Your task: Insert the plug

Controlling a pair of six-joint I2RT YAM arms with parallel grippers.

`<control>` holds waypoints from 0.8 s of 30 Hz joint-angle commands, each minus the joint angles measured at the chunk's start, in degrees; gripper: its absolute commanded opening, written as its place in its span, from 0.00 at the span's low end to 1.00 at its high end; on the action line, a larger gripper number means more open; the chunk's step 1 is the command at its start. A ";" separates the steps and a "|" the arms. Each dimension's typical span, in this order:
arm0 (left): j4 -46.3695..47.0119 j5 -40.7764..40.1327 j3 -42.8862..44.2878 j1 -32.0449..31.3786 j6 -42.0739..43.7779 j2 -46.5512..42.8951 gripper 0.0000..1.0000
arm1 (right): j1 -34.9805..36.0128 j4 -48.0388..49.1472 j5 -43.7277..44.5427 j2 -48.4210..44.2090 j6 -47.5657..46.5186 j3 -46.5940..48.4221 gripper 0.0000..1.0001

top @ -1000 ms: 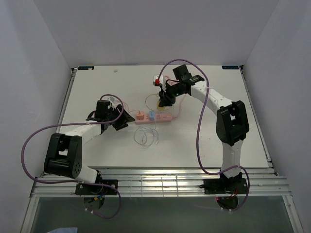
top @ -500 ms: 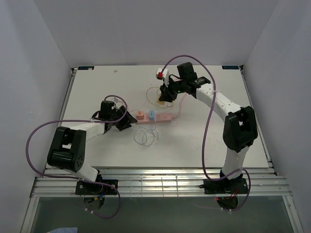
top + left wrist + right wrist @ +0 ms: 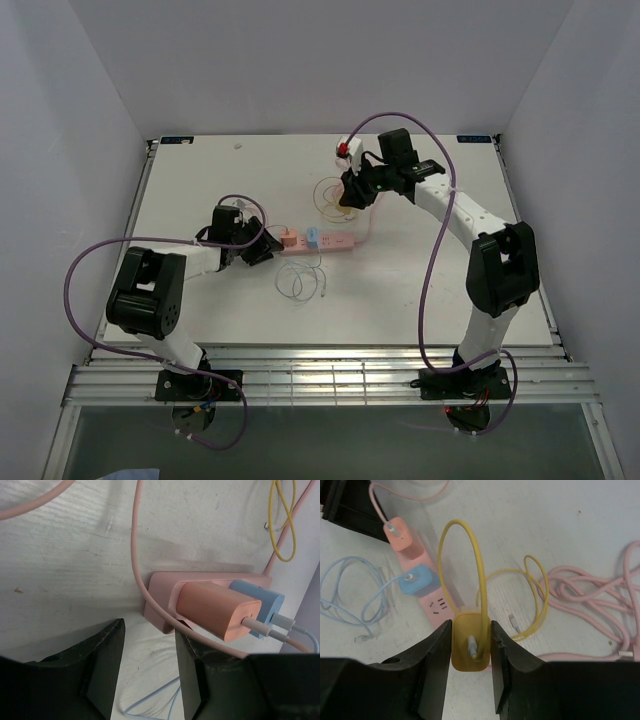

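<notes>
The right claw (image 3: pixel 470 626) is pinched tight on the square yellow charger plug (image 3: pixel 469 652), up over the white counter (image 3: pixel 560 525) just beyond the long pink power strip (image 3: pixel 434 611). The plug's cable end faces the wrist, so I judge its long axis points down along the fingers; the prongs are hidden. The left claw (image 3: pixel 149 632) gapes empty beside the strip's end. Unheld, the strip could skid, or the yellow cable loop (image 3: pixel 470 555) could snag.

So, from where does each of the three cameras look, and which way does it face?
Top external: high behind the bases, looking down at the white table; left arm and right arm show whole.
Left wrist: on the left arm, looking low at the pink plastic power strip's end; left gripper open.
Right wrist: on the right arm, looking down; right gripper clamps the square yellow charger.
Shared: both wrists see that strip.
</notes>
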 commanded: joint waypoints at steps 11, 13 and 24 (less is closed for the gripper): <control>2.37 -0.34 1.90 -0.76 0.12 1.65 0.43 | -10.16 12.54 39.96 -9.16 21.76 -2.64 0.08; 1.75 -0.61 1.99 -0.67 0.56 1.13 0.43 | -10.77 13.25 46.41 -12.23 20.18 -2.82 0.08; 1.22 -0.43 1.99 -0.76 1.53 0.33 0.43 | -21.41 10.36 66.39 -16.81 20.08 -1.04 0.08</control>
